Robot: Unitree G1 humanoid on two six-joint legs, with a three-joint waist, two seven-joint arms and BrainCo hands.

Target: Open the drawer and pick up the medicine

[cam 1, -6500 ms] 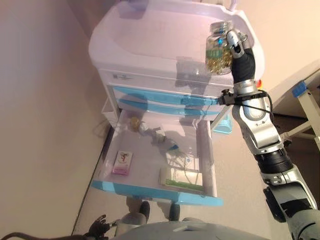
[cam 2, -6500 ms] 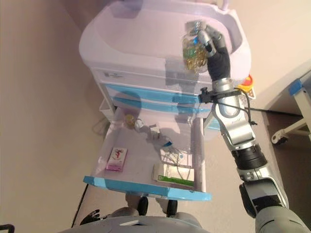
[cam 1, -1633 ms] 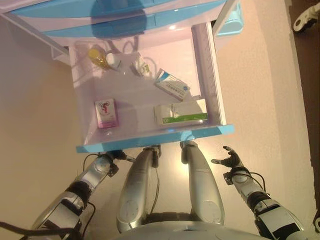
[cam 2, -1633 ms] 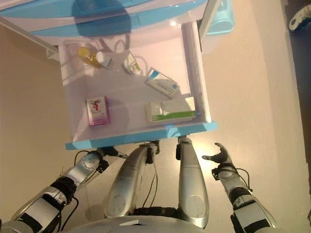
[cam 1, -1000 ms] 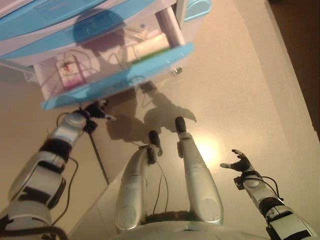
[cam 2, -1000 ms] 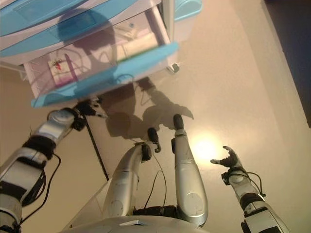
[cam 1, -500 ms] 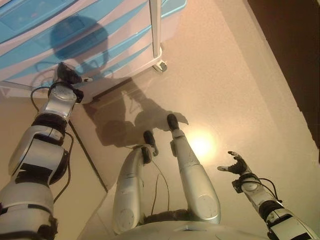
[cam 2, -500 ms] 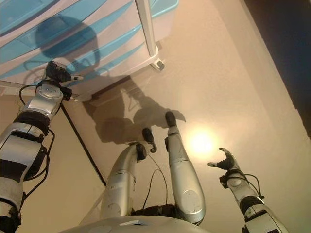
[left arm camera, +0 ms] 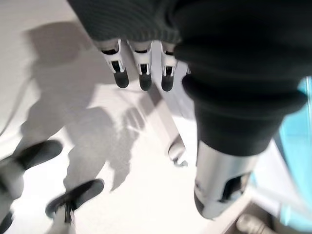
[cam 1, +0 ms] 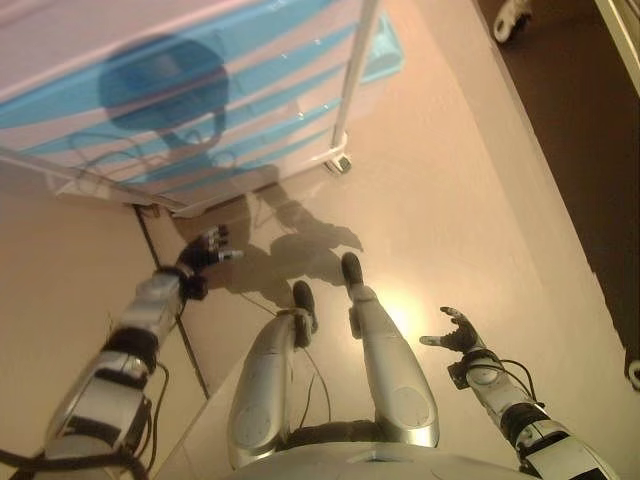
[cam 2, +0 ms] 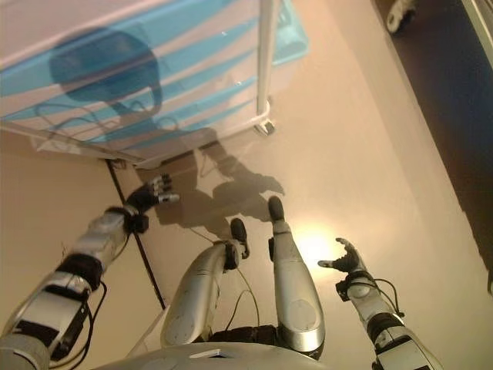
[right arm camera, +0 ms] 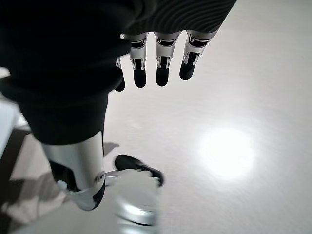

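Beige floor [cam 1: 480,190] across most of the head view. White cart [cam 1: 180,90] with blue drawer fronts [cam 2: 154,85] along the top, all pushed flush; caster [cam 1: 342,163] at its near corner. Medicine nowhere visible, neither hand carrying any. Left hand [cam 1: 203,249] low beside the cart base, fingers [left arm camera: 140,73] loosely extended, empty. Right hand [cam 2: 344,261] well apart over bare floor, fingers [right arm camera: 162,66] spread, empty.

head stereo pair looking steeply down at floor [cam 1: 450,180], both eyes share cabinet [cam 1: 200,110] base, each wrist view very close along its own hand toward floor, left one catching cabinet corner
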